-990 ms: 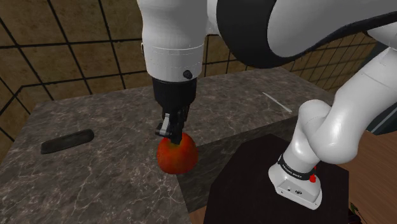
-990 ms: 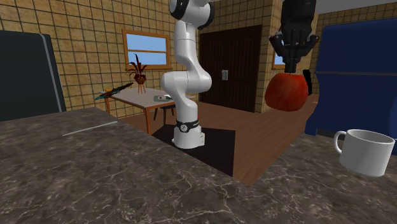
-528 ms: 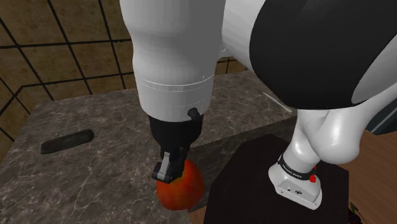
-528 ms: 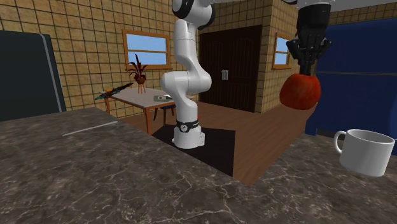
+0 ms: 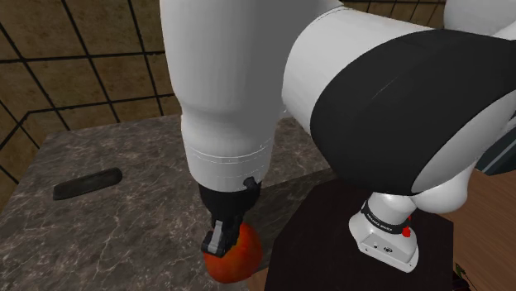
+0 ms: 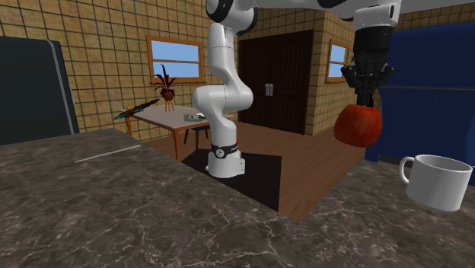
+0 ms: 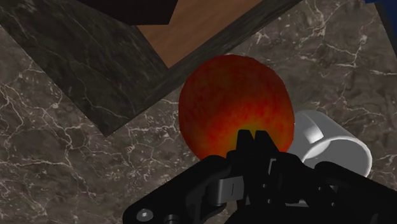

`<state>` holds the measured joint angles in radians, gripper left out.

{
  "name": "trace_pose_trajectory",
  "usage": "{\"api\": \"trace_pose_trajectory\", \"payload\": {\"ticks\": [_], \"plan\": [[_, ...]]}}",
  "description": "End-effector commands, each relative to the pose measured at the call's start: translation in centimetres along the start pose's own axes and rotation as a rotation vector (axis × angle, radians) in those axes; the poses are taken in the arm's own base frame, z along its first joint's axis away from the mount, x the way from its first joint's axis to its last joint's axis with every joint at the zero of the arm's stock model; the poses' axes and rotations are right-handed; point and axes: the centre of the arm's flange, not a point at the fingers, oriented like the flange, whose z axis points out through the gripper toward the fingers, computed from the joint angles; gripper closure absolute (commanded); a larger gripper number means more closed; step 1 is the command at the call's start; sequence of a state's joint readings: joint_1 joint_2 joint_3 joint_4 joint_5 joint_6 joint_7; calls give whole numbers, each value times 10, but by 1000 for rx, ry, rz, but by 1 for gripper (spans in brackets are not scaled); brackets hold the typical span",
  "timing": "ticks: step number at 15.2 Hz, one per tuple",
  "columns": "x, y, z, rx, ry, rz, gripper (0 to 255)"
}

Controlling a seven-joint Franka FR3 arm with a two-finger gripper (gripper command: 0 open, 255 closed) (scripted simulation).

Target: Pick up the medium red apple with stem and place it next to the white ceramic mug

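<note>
A red apple (image 6: 359,126) hangs in the air from my black gripper (image 6: 366,95), which is shut on its top. In the second exterior view it hovers above the dark marble counter (image 6: 152,213), up and to the left of the white mug (image 6: 440,181). The shoulder view has the apple (image 5: 236,253) near the counter's front edge, under the gripper (image 5: 222,238). Seen from the wrist, the apple (image 7: 234,105) is clasped at the gripper (image 7: 253,141), and the mug (image 7: 331,143) lies on the counter just beyond and beside it.
A flat dark object (image 5: 87,183) lies on the counter toward the shoulder view's left. The arm's base (image 5: 384,236) stands on a dark stand to the right. A thin white strip (image 6: 106,152) lies on the far counter part. A blue cabinet (image 6: 426,84) stands behind the mug.
The gripper has carried the apple toward the counter's front edge in the shoulder view, and rightward and lower toward the mug in the second exterior view. The mug has stayed put.
</note>
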<state>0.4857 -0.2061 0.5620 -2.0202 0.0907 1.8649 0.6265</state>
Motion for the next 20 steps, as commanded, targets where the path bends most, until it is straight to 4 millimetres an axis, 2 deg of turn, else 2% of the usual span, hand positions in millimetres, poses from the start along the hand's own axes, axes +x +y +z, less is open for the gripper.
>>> {"api": "trace_pose_trajectory", "payload": {"ticks": [1,20], "plan": [[0,0,11,0,1,0,255],[-3,-1,111,0,1,0,255]]}}
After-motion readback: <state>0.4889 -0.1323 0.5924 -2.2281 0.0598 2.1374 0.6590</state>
